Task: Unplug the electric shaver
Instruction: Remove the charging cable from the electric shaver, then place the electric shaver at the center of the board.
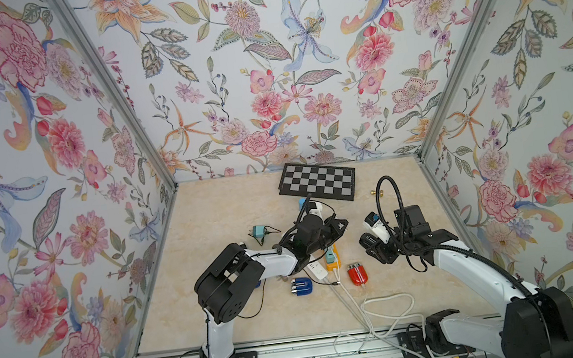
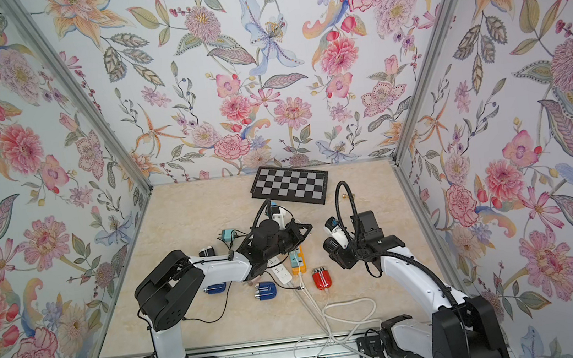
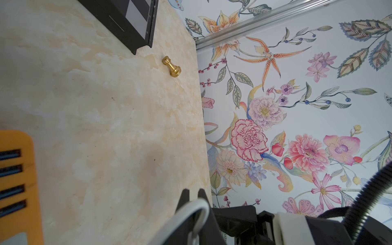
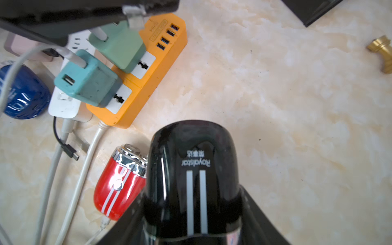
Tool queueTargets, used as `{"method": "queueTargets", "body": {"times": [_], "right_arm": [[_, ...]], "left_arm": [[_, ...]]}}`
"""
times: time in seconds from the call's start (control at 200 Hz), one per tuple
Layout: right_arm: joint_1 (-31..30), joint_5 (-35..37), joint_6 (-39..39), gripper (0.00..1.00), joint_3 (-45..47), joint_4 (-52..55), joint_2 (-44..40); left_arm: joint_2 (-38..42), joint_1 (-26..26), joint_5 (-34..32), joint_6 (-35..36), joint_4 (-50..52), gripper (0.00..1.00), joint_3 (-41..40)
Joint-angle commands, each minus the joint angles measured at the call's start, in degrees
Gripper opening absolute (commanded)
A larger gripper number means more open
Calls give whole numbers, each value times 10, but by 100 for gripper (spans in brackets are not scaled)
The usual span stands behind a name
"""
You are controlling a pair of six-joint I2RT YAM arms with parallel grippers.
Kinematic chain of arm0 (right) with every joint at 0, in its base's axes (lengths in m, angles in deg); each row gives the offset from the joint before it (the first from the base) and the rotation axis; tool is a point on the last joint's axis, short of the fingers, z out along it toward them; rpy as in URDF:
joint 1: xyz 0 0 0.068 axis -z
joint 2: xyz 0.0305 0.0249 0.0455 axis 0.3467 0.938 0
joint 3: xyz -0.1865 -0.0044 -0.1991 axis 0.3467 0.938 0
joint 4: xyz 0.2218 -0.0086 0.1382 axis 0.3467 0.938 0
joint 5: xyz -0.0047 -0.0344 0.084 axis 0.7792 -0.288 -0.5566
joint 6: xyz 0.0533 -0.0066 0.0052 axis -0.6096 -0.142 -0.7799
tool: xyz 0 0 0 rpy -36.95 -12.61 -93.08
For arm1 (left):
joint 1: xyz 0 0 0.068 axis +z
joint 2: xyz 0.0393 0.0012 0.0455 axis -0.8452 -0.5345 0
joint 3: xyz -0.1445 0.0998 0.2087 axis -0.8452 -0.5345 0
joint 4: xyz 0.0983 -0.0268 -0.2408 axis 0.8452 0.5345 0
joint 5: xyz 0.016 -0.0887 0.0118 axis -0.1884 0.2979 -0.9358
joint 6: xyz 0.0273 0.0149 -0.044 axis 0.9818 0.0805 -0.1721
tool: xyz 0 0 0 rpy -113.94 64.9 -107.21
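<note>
The right gripper [image 4: 193, 199] has its jaws part-way apart and clamped on either side of the black shaver [image 4: 191, 152]. It holds the shaver near the orange power strip [image 4: 169, 57], apparently clear of the worktop [image 4: 286, 127].

The left gripper [image 3: 193, 197] is closed tight on a white cable [image 3: 191, 210], which loops out between its fingers. It sits over the power strips, with its fingers in view at the end of the arm in both top views.

The task looks well along, perhaps done. One arm has the shaver and the other has a cable, and the two are apart. The shaver's rounded outer end shows no cable. Its other end is buried in the gripper, so I cannot tell whether anything is plugged in there. I also cannot tell where the white cable's free end lies.

If the plug is out, what is left is likely only to set the shaver and the cable down.

A red shaver [image 4: 118, 186] lies on the worktop with a white lead at its base, and a blue shaver [image 4: 23, 93] lies beside the white power strip [image 4: 63, 106]. Neither is being handled. A black plug [image 4: 71, 151] lies loose.
</note>
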Motion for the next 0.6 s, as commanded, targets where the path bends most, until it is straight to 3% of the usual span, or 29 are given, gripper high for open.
{"method": "queueTargets", "body": {"times": [0.0, 0.4, 0.59], "right_arm": [[4, 13, 16, 25, -32, -48, 39], [6, 41, 20, 31, -97, -70, 192], [6, 38, 19, 42, -91, -75, 211]], "left_arm": [[-5, -4, 22, 16, 5, 0, 30], [-34, 1, 60, 14, 9, 0, 61], [-40, 9, 70, 11, 10, 0, 60]]}}
